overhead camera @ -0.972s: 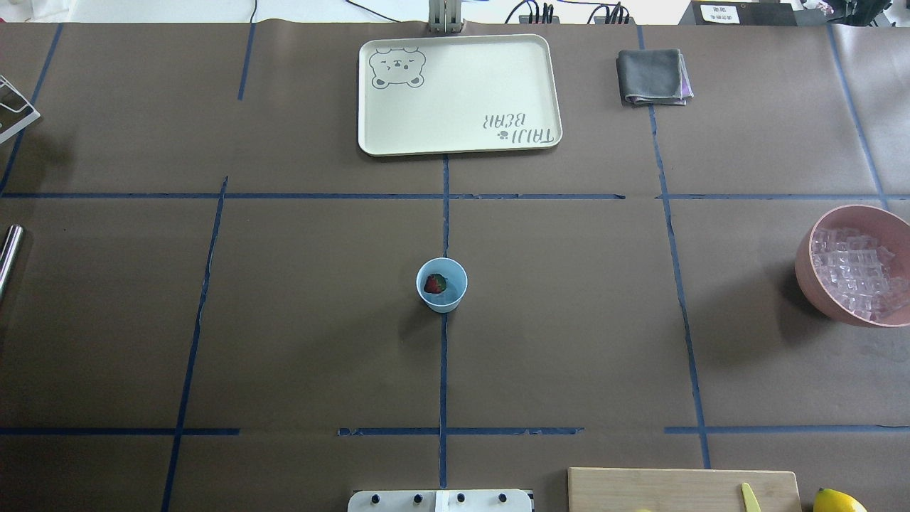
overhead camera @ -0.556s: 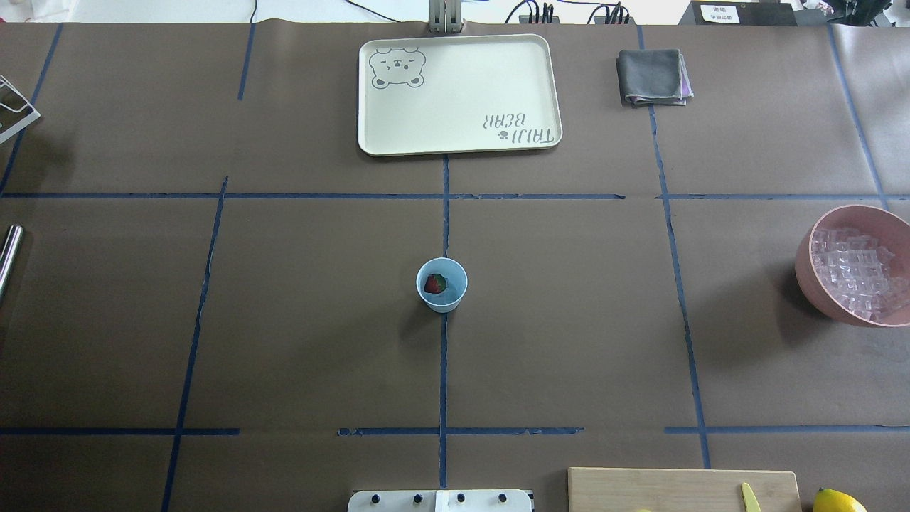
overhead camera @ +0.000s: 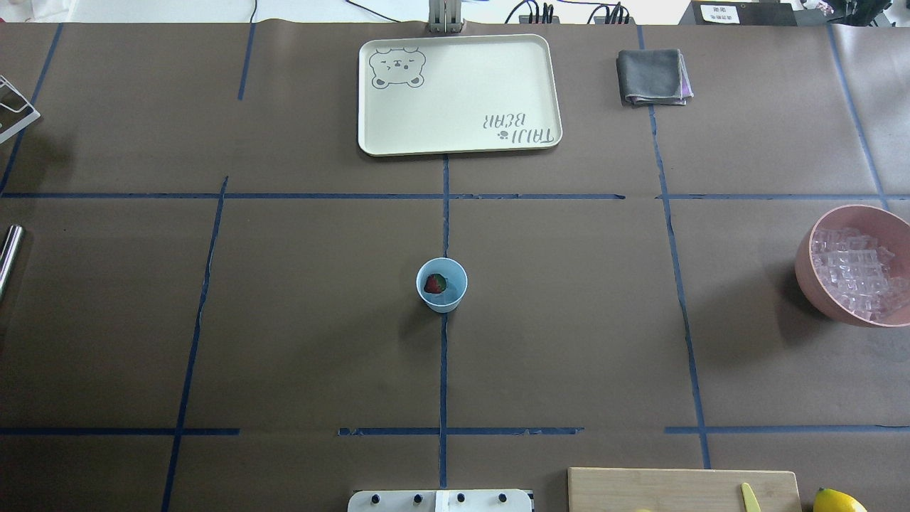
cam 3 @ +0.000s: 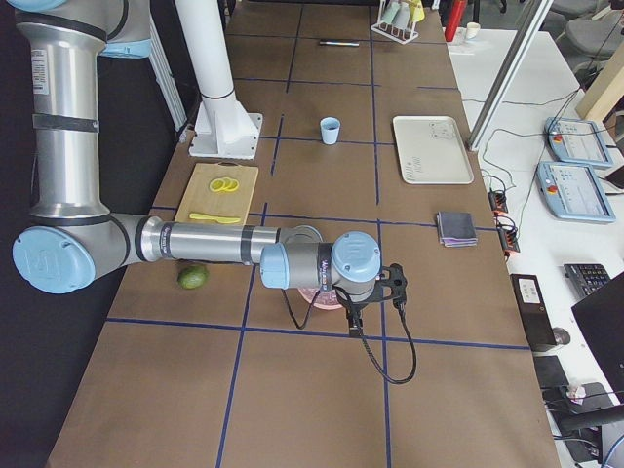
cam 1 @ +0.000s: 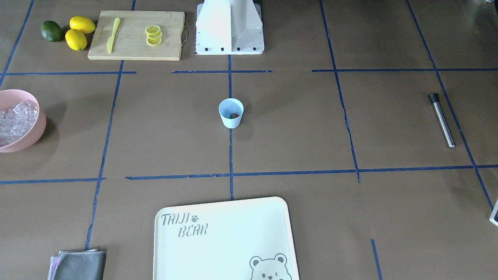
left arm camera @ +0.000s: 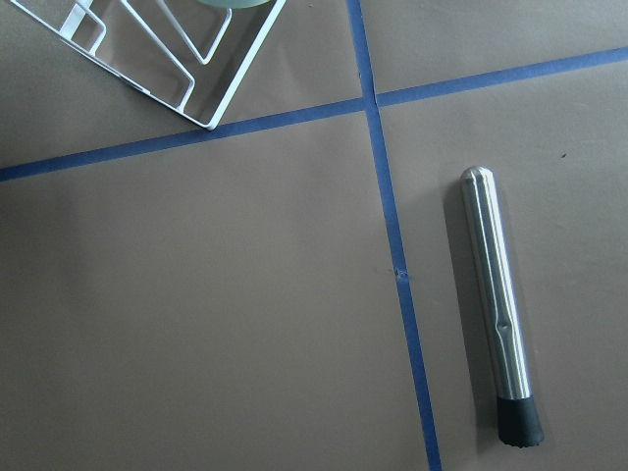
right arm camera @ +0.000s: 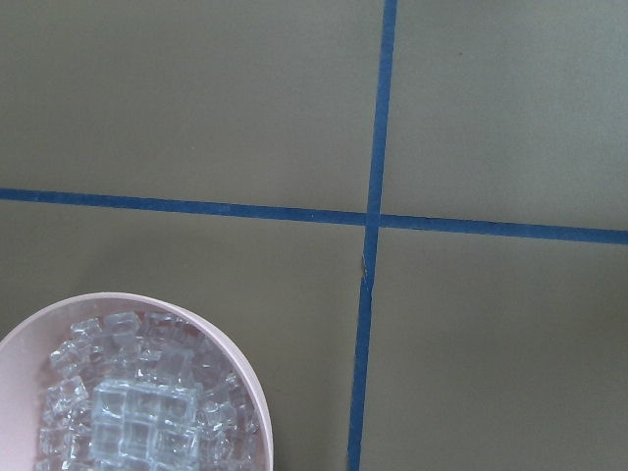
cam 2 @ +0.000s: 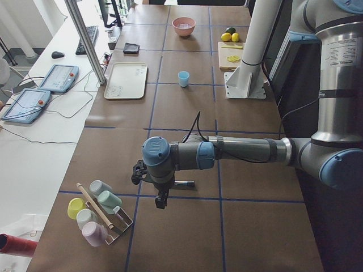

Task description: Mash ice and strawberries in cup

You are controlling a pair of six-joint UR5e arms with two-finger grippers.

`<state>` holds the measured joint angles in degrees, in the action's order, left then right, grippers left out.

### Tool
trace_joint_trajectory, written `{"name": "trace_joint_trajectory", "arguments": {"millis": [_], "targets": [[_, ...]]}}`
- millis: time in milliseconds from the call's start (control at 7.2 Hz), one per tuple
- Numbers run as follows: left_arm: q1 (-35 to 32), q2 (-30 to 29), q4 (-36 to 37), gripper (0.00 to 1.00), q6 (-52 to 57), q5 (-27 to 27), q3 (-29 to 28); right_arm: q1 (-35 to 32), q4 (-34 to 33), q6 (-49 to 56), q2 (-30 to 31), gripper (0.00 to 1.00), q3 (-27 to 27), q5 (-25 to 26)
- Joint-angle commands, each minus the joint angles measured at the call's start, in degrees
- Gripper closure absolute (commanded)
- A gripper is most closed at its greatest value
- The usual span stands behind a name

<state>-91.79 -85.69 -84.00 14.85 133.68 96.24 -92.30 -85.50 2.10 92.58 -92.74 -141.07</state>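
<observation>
Cup (overhead camera: 441,284): one, light blue, upright at table centre, on blue tape line. Strawberry (overhead camera: 434,284): one, inside cup. Ice (overhead camera: 853,270): heap of clear cubes, too many to count, in one pink bowl (overhead camera: 805,281) at my right table end. One steel muddler (cam 1: 441,119) lies flat at my left end. My left pincer (cam 2: 161,199) hangs over muddler, my right pincer (cam 3: 353,324) near bowl. How far either is open, cannot tell.

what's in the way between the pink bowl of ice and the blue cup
Nothing visible: between the pink bowl holding the ice and the cup lies only brown table paper crossed by blue tape lines. The strawberry is already in the cup.
</observation>
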Motion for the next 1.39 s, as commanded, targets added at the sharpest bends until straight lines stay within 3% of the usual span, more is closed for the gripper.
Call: {"name": "trace_joint_trajectory", "arguments": {"millis": [0,1250], "targets": [[0.0,0.0,0.0,0.0,0.0,0.0,-0.1,-0.1,0.0,0.0,0.1,0.01,-0.1,0.3],[-0.1,-1.8,-0.5,0.0,-1.3,0.0,0.2,-0.1,0.2,-0.4,0.1,0.01,-0.2,0.7]]}}
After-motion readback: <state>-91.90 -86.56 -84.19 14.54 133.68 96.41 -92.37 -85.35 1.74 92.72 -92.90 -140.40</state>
